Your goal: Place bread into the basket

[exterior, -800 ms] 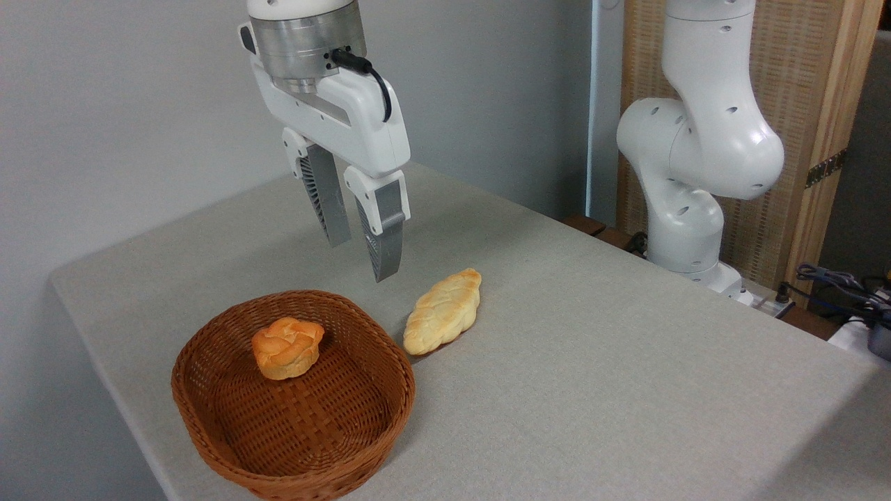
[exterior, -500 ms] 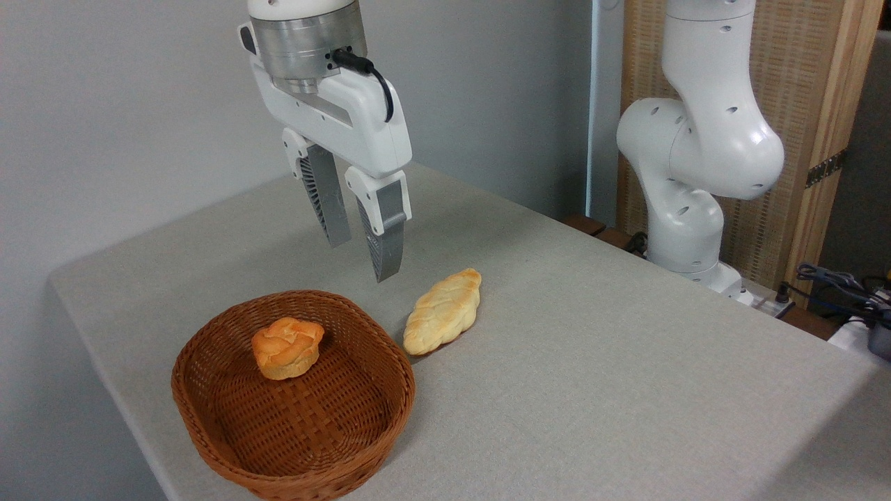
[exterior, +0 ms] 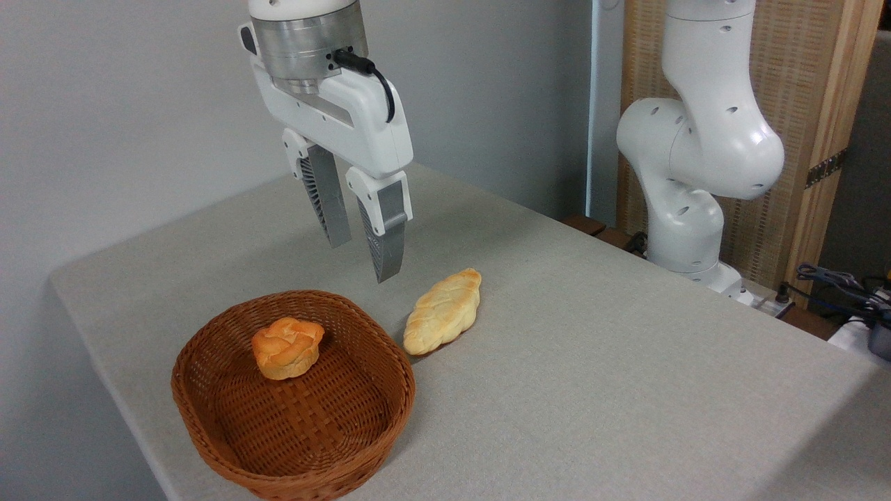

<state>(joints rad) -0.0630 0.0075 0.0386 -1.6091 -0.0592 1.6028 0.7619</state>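
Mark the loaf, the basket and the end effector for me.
loaf [exterior: 443, 311]: fixed camera view, middle of its braided top.
basket [exterior: 402, 379]: fixed camera view, right side of the braided rim.
end effector [exterior: 360, 259]: fixed camera view, gap midway between the two fingertips.

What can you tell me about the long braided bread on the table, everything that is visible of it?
The braided loaf is pale golden, elongated, with tapered ends and a plaited, bumpy top; it looks like a soft baked crust. It lies flat and whole on the grey table, set diagonally, its lower end close beside the rim of the wicker basket but outside it. Whether it touches the rim cannot be told. The end effector hangs open above and to its left, not touching it.
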